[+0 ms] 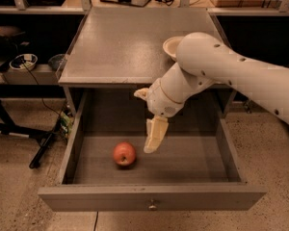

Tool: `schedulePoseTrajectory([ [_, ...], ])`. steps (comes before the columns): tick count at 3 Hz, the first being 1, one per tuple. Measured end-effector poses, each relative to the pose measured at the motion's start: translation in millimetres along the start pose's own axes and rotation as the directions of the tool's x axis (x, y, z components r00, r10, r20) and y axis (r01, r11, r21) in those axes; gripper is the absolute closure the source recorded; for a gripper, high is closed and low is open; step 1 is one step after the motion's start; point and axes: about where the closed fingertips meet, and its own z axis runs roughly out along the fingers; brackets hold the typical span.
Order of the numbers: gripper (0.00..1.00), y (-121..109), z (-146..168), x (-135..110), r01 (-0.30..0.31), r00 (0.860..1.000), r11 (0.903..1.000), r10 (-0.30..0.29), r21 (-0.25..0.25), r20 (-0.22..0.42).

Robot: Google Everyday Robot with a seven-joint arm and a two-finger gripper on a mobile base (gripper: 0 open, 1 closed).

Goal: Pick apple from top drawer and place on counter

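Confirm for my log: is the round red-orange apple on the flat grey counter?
No, the apple lies in the open grey drawer, the gripper hovering beside it.

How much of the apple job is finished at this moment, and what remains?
Done: the top drawer stands open. In hand: the pincer hangs down into it, beside the apple, not touching it. Left: grasp the apple, lift it out and set it on the counter.
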Motion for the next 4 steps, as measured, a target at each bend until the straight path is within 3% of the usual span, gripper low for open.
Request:
schedulePoseTrajectory([
  [2, 0.0, 3, 41, 9, -0.048, 0.999, 0.9982, 0.047, -0.036, -0.019],
  [4, 0.0, 3, 79, 5, -0.042, 0.999, 0.9945, 0.04, -0.096, -0.023],
])
